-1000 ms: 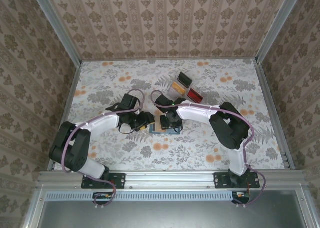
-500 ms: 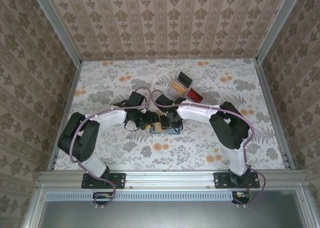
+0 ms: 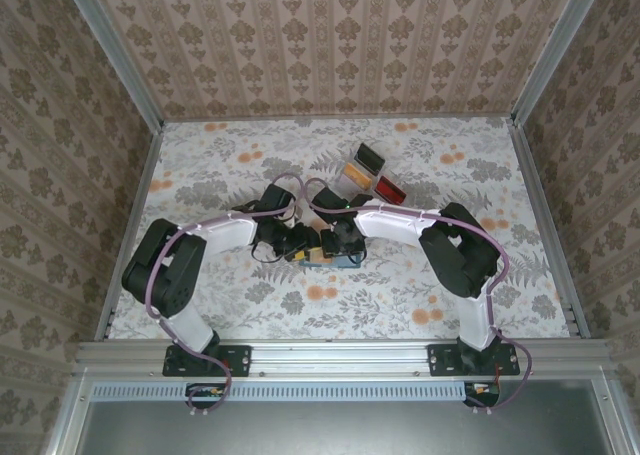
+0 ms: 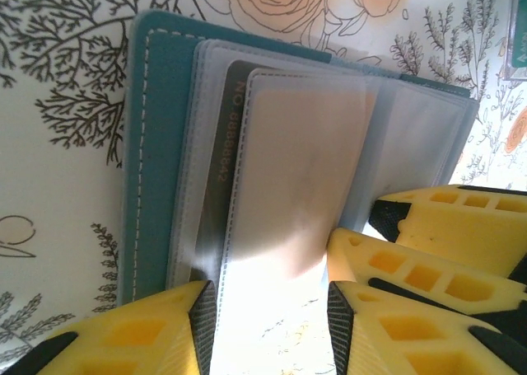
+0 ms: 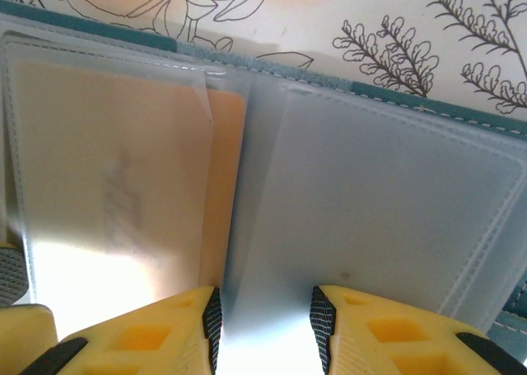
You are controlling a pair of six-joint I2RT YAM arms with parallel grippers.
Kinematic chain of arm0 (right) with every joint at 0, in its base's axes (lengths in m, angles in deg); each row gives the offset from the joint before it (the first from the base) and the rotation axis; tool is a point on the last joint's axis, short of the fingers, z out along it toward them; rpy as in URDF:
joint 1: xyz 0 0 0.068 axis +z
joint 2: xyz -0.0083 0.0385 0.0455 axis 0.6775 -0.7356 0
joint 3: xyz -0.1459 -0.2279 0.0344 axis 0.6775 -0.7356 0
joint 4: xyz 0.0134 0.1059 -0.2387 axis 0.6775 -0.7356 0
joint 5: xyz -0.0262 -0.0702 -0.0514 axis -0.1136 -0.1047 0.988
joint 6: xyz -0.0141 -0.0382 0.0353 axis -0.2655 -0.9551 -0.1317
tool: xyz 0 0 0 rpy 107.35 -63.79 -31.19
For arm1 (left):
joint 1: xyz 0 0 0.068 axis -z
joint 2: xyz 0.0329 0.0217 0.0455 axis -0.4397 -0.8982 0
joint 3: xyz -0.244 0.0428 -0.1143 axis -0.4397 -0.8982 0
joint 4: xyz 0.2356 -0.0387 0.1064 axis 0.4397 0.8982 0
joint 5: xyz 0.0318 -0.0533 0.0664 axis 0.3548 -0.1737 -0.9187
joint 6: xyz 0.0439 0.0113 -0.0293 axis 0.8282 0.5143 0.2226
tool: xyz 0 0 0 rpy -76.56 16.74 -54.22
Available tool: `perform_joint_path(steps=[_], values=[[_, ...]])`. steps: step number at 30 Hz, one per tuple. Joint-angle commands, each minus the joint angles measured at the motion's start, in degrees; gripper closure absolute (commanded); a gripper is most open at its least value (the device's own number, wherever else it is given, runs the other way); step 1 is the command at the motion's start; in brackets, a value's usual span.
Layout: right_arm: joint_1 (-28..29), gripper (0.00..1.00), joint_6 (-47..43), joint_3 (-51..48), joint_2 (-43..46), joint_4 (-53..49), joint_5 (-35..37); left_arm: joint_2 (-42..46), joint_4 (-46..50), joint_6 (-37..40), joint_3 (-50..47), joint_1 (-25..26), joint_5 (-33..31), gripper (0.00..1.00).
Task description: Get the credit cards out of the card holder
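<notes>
The teal card holder (image 3: pixel 325 260) lies open on the table between both grippers. In the left wrist view the card holder (image 4: pixel 160 144) shows clear sleeves holding a dark credit card (image 4: pixel 216 177) and a peach one (image 4: pixel 305 161). My left gripper (image 4: pixel 272 309) is open, its jaws either side of the near end of the peach card's sleeve. From the right, my right gripper (image 5: pixel 263 317) stands open, with a pale empty sleeve (image 5: pixel 370 202) showing between its jaws. An orange card (image 5: pixel 222 185) sits just left of them. From above, the left gripper (image 3: pixel 303 243) and right gripper (image 3: pixel 338 243) nearly meet.
A clear compartment tray (image 3: pixel 372 175) with black, yellow and red contents stands behind the holder. The right gripper's yellow fingers (image 4: pixel 445 227) crowd the right side of the left wrist view. Floral table (image 3: pixel 200 175) stretches to the left; patterned walls enclose it.
The left arm has swung right, bringing its gripper onto the holder's left side, and its jaws have narrowed. The right arm and the holder have stayed put.
</notes>
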Motion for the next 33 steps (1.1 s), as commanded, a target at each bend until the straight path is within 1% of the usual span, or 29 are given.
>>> perform_joint_path(steps=[1, 5, 13, 19, 23, 27, 29, 33], values=[[-0.2, 0.60, -1.2, -3.2, -1.6, -0.4, -0.7, -1.0, -0.3, 1.2, 1.0, 0.5, 0.7, 0.57], [-0.4, 0.60, -1.4, -4.0, -0.4, 1.4, -2.0, -1.2, -0.8, 1.2, 0.4, 0.5, 0.5, 0.57], [-0.9, 0.60, -1.2, -4.3, 1.6, 3.4, -4.5, -1.2, -4.8, 1.0, -0.6, 0.4, 3.4, 0.59], [-1.6, 0.60, -0.1, -6.8, 6.3, 7.4, -6.2, -0.2, -5.2, 1.8, -0.4, 0.2, 3.8, 0.62], [-2.1, 0.57, 0.3, -7.8, 10.0, 8.3, -5.3, 0.5, -5.9, 1.8, -0.6, 0.0, 4.4, 0.63], [-2.8, 0.54, 1.1, -9.6, 13.1, 9.5, -4.1, 1.3, -9.7, 0.7, -1.5, 0.1, 6.3, 0.63], [-3.1, 0.53, 1.6, -10.6, 14.6, 10.2, -3.6, 1.6, -11.8, 0.1, -1.9, 0.1, 8.6, 0.62], [-3.7, 0.50, 2.9, -13.1, 18.9, 10.4, 0.6, 1.4, -14.8, -1.5, -2.2, 0.6, 10.1, 0.60]])
